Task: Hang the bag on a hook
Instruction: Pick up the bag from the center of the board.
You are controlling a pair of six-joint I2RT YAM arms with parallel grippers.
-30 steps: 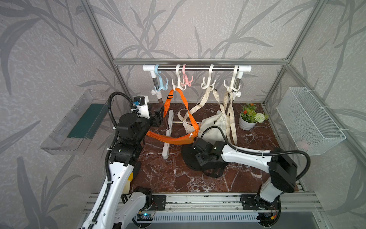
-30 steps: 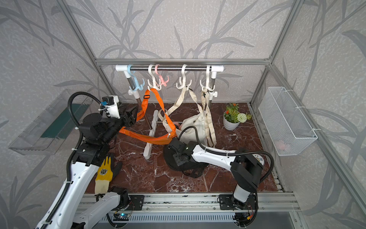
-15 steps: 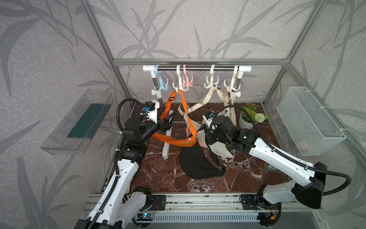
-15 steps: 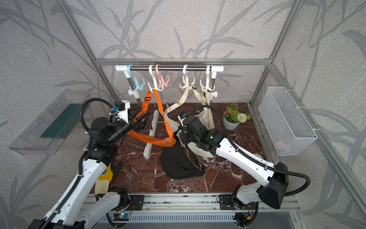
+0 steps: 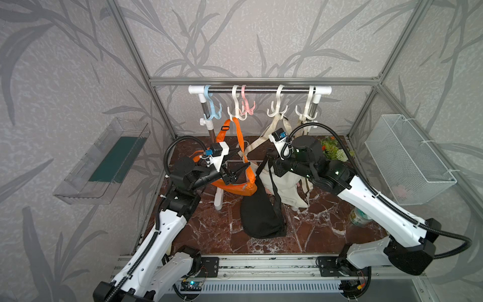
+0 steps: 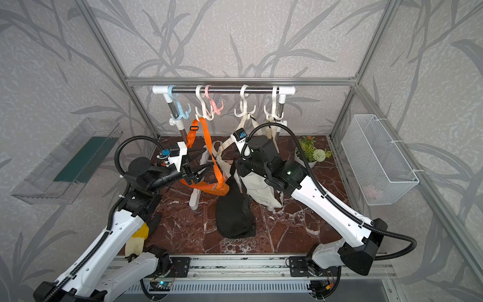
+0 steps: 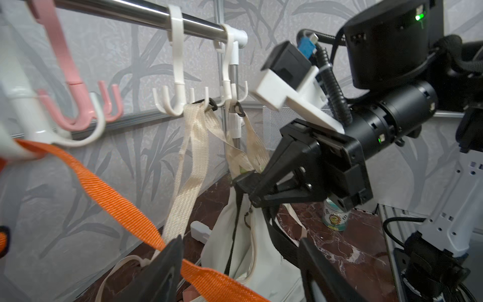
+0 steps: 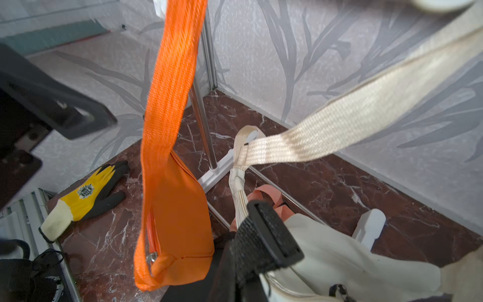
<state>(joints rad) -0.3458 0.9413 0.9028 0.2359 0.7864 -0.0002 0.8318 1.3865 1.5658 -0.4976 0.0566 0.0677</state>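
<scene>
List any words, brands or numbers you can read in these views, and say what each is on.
No text here is clear enough to quote.
Can on the floor: printed label with a round picture; the lettering is too blurred to read.
Glove on the floor: a crest badge on its yellow back; any lettering in it is too small to read.
</scene>
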